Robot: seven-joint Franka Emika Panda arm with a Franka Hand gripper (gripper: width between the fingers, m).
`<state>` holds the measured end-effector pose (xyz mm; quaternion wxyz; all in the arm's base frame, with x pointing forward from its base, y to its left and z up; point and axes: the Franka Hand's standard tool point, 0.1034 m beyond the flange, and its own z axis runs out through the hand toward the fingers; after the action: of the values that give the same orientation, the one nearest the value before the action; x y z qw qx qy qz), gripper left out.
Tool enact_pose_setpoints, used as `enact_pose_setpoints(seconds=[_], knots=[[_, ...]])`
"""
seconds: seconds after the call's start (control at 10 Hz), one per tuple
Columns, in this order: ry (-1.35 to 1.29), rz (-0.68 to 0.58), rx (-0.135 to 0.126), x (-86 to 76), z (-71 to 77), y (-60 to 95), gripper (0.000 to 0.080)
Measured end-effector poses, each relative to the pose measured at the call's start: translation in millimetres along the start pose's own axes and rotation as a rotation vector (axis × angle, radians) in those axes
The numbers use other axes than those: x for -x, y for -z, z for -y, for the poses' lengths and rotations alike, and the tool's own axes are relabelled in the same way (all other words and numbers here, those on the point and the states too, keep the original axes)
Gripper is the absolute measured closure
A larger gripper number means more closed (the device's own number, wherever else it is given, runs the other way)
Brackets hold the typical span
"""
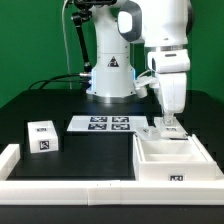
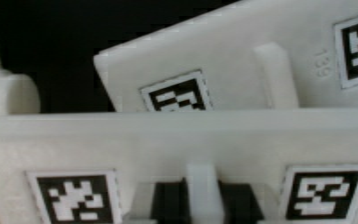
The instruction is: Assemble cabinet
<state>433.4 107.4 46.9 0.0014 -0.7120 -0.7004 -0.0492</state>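
Observation:
The cabinet (image 1: 176, 160), a large white box with a tag on its front face, lies at the exterior view's right near the table's front. My gripper (image 1: 167, 127) stands straight down behind its far edge. In the wrist view the gripper (image 2: 206, 197) has its two dark fingers (image 2: 172, 204) close on either side of a thin white upright handle (image 2: 202, 180) of a separate panel, between two tags on a broad white face (image 2: 69, 195). Behind it a tilted white panel (image 2: 194, 95) carries further tags. The fingertips are cut off by the frame edge.
A small white tagged block (image 1: 42, 136) sits at the exterior view's left. The marker board (image 1: 101, 124) lies flat in the middle, before the robot's base (image 1: 110, 75). A low white rail (image 1: 70, 188) runs along the table's front and left edges.

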Motion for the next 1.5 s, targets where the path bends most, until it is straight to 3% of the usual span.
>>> enact_pose_setpoints(seconds=[0.3, 0.7, 1.0, 1.5], knots=[[0.001, 0.001, -0.001, 0.2, -0.1, 0.3, 0.0731], [-0.004, 0.016, 0.006, 1.7, -15.3, 9.2, 0.0731], [-0.005, 0.016, 0.003, 3.4, -14.7, 7.9, 0.0731], [-0.002, 0.010, 0.010, -7.2, -20.4, 7.7, 0.0731]])
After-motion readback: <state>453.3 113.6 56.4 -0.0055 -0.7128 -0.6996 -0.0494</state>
